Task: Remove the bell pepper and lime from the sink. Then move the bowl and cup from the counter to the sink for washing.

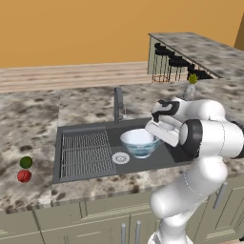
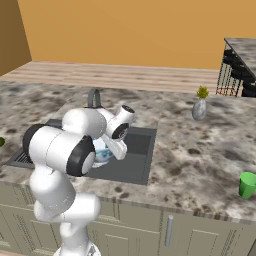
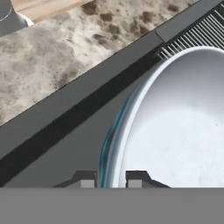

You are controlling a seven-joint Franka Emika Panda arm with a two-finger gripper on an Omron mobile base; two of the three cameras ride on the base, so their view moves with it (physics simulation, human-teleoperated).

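Closest to the hand camera: two dark fingertips of the gripper (image 3: 110, 178), pinching the thin rim of the bowl (image 3: 175, 131), one tip outside the pale blue wall, one inside the white hollow. Gripped at the rim, likely because nothing else on so wide a bowl fits between the narrow jaws.

Left to right across the left base view: far left on the speckled counter (image 1: 33, 124), the lime (image 1: 26, 162) and, just in front of it and almost touching, the bell pepper (image 1: 24, 176), both out of the basin, so the first half of the task looks finished. Next, the sink (image 1: 90, 128), with a ribbed wire rack (image 1: 86, 152) on its left half and a white drain ring (image 1: 120, 157) beside it. Then the bowl, upright, low over or resting on the sink floor beside the drain; contact with the floor hard to judge. Above it, a dark faucet (image 1: 117, 102).

Far right in the right base view: the cup (image 2: 247, 184), bright green, standing near the counter's front edge, well apart from the sink, not yet moved.
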